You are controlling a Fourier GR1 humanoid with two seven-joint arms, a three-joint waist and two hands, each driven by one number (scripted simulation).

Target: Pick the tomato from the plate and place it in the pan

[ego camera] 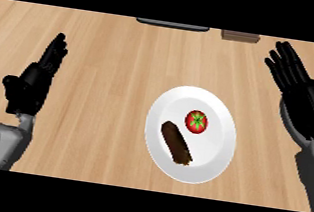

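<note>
While both arms come in from the lower edge, neither hand touches anything on the bench.
Left hand: the left hand (pixel 35 78) is at the view's left, edge-on, fingers straight and pointing up the view, thumb tucked low; it holds nothing.
Right hand: the right hand (pixel 301 90) is at the view's right, palm turned inward, fingers straight and slightly spread, holding nothing; it is well apart from the plate.
Forearms: grey, rising from the two lower corners, the right one cut off by the right edge.
Plate: a white plate (pixel 212 158) lies on the bench between the two hands, nearer the right one.
Tomato: the tomato (pixel 196 121) sits on the plate, right of its middle, red with a green stem on top.
Other food: a dark brown sausage-like piece (pixel 176 143) lies slantwise on the plate, just below and left of the tomato, apart from it.
Bench: light wood with the grain running up and down the view.
Far edge: a dark flat thing (pixel 173 25) and a brown block (pixel 240 36) are cut off by the view's top; I cannot tell what either is.
</note>
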